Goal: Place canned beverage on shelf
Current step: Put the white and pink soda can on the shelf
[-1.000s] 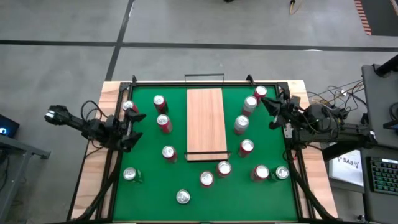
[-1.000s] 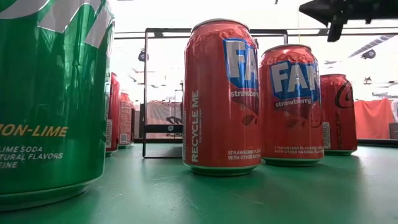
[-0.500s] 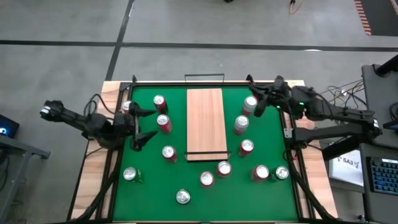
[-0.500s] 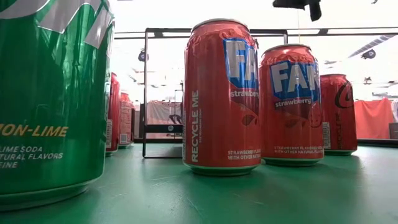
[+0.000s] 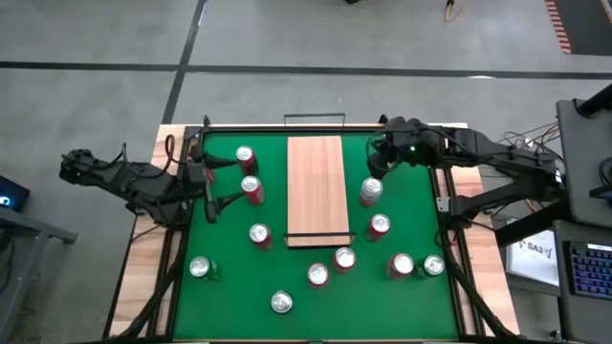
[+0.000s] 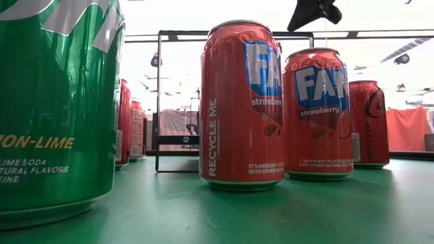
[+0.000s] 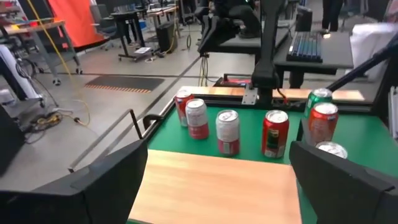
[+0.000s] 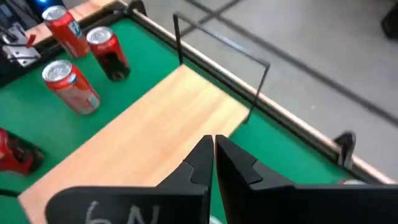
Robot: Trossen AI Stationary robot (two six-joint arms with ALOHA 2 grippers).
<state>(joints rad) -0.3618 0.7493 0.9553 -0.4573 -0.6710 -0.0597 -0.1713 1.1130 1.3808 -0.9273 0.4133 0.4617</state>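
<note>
Lying between both end effectors, shelf — left released, right clenched empty.

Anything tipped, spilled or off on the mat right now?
Nothing stands out. All the cans in view stand upright on the green mat, no spill shows, and the shelf lies square in the middle with nothing on it.

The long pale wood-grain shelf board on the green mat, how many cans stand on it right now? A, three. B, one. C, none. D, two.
C: in the high view the long pale wood-grain shelf board is bare, and every can stands on the green mat around it.
</note>
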